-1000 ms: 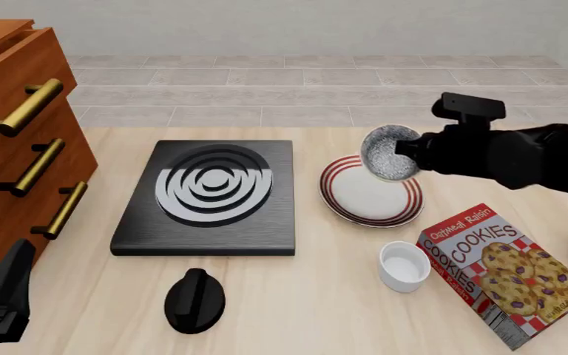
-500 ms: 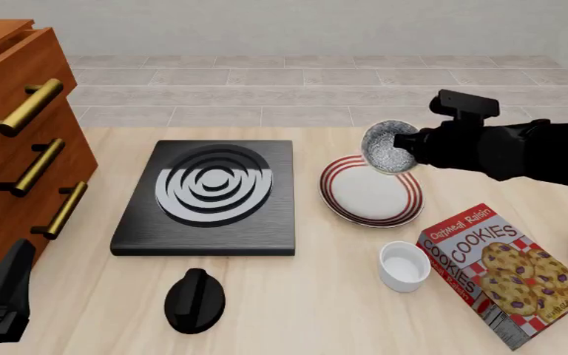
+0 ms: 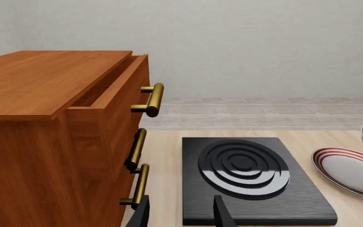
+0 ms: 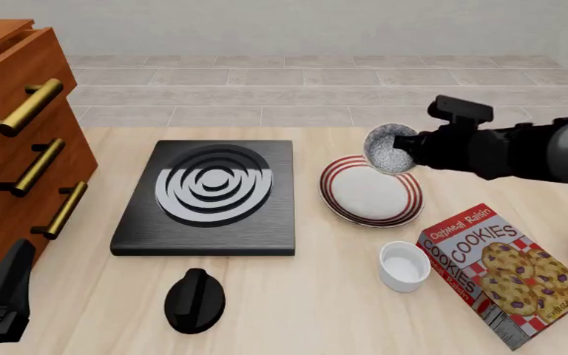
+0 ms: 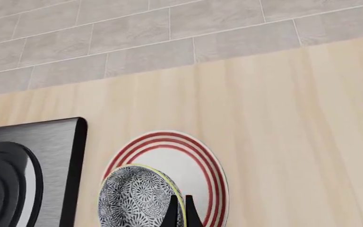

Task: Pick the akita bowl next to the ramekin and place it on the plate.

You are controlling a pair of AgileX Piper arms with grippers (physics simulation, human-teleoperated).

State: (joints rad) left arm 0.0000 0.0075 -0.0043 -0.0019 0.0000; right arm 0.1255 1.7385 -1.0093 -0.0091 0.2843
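A: Status of the right claw (image 4: 410, 153)?

B: Pinching the rim of the bowl (image 4: 390, 149). In the right wrist view the 2 fingers (image 5: 170, 213) are pressed close together over the rim. The bowl is tilted and held in the air.

A: Bowl position?

B: Above the far right edge of the plate (image 4: 371, 191), not touching it. The ramekin (image 4: 404, 265) sits on the tabletop (image 4: 313, 296) nearer the camera, beside the cookie box (image 4: 506, 270).

A: Left claw (image 3: 180, 213)?

B: Spread and holding nothing, parked near the drawers (image 3: 74, 137), facing the stove (image 4: 212, 194).

A: Progress?

B: Step 1, pick, appears complete. Step 2, place, is not yet done: lowering, levelling and release are judged to be left.
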